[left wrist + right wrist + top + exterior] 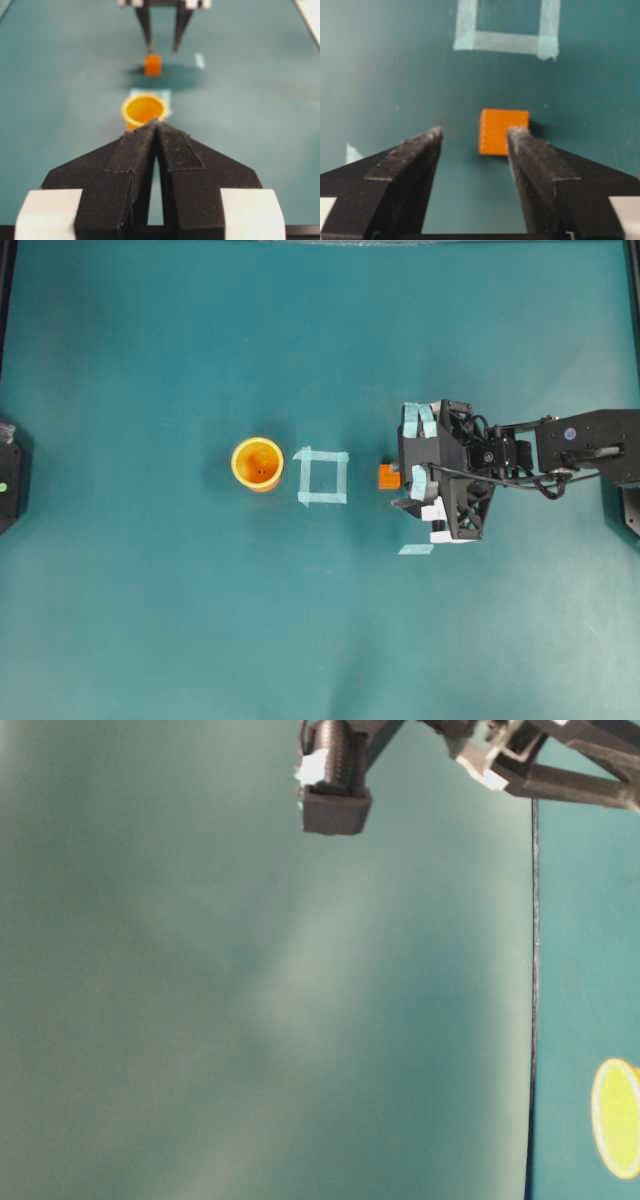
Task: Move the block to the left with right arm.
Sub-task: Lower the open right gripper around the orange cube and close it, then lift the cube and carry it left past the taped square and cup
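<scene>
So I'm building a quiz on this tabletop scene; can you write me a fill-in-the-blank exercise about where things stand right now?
1. The small orange cube lies between the pale tape square outline and the ____ gripper.
2. That gripper's jaws are ____.
3. The yellow-orange round cup stands ____ the tape square.
4. The left gripper is ____.

Missing words: right; open; outside; shut

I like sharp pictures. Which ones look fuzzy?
Table-level view: nearly all a smeary teal blur, cup soft. Left wrist view: block and cup fuzzy, left hand sharper. Right wrist view: block fairly crisp, right hand fingertips slightly soft. Overhead view: clearest.
</scene>
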Controlling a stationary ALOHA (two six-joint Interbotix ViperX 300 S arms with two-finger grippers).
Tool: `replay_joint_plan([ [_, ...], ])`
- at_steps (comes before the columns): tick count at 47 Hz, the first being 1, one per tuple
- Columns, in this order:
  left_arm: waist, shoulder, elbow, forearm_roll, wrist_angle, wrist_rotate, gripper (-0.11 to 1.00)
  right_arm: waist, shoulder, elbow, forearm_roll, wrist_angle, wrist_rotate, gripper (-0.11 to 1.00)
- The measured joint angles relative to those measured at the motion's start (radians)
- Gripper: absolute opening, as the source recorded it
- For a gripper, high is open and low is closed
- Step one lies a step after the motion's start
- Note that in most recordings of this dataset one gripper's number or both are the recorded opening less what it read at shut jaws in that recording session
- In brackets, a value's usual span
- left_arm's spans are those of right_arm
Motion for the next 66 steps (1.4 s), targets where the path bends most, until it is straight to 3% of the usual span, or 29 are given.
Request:
replay_joint_plan([
  [34, 0.000, 0.000, 0.009, 0.000, -0.023, 0.000, 0.00, -0.041, 0.084, -0.026, -0.002, -0.049, 0.000, 0.60],
  [45, 0.000, 0.002, 0.009, 0.000, -0.006, 0.000, 0.00, -0.041, 0.097, -0.035, 0.000, -0.046, 0.002, 0.40],
  [66, 0.000, -0.015, 0.002, 0.000, 0.061, 0.002, 0.00, -0.041, -0.043, -0.058, 0.000, 0.124, 0.000, 0.40],
])
